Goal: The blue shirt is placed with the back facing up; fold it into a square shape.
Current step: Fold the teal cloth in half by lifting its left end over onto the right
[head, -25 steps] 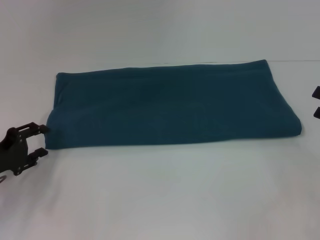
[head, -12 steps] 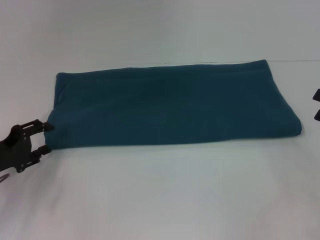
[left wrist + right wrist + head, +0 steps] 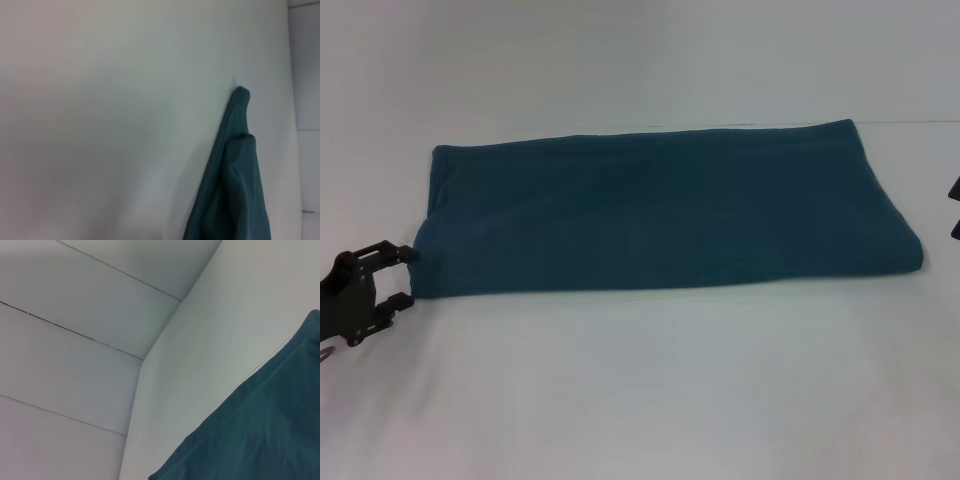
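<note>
the blue shirt point(image 3: 660, 215) lies flat on the white bench point(image 3: 650, 390), folded into a long band running left to right across the middle of the head view. plain fabric faces up; no lettering shows. its near edge is a soft rolled fold, and its right end is rounded at the near corner.

left gripper point(image 3: 402, 276) sits low at the shirt's left near corner — fingers spread, one fingertip point(image 3: 408, 254) touching or just beside the cloth edge, the other point(image 3: 402, 300) at the corner's lower edge on the bench. whether any fabric lies between them cannot be told from the head view. the left wrist view shows the shirt point(image 3: 235, 180) edge-on as a narrow layered ridge on the bench; no fingers in that view.

right gripper point(image 3: 954, 207) is only a dark sliver at the right border of the head view, well apart from the shirt's right end — finger state cannot be told. the right wrist view shows a corner of the shirt point(image 3: 255, 430) against the bench point(image 3: 220, 330).
</note>
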Available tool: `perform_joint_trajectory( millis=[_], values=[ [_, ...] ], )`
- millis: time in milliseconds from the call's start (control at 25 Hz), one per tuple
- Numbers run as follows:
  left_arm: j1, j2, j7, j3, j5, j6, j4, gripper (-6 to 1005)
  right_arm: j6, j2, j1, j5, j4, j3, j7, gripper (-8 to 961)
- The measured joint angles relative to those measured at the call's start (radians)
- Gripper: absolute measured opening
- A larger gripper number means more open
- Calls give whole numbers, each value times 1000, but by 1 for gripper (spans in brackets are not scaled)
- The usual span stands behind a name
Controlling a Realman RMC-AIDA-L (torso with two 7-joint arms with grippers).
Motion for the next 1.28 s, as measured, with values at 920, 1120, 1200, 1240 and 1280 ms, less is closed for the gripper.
perform_joint_trajectory(
  millis=[920, 1120, 1200, 1240, 1280],
  values=[
    [-36, 1, 5, 7, 1, -72, -54, 669, 25, -3, 2, 0, 23, 0, -3, 869],
    [-58, -2, 18, 8, 1, -85, -65, 669, 26, -3, 1, 1, 23, 1, -4, 868],
    [-74, 1, 29, 8, 2, -96, -85, 668, 26, -3, 1, 1, 23, 1, -4, 867],
    [-77, 2, 32, 8, 2, -99, -90, 668, 26, -3, 1, 1, 23, 1, -5, 867],
    [-84, 3, 36, 8, 2, -106, -98, 668, 26, -3, 1, 0, 23, 1, -5, 867]
  ],
)
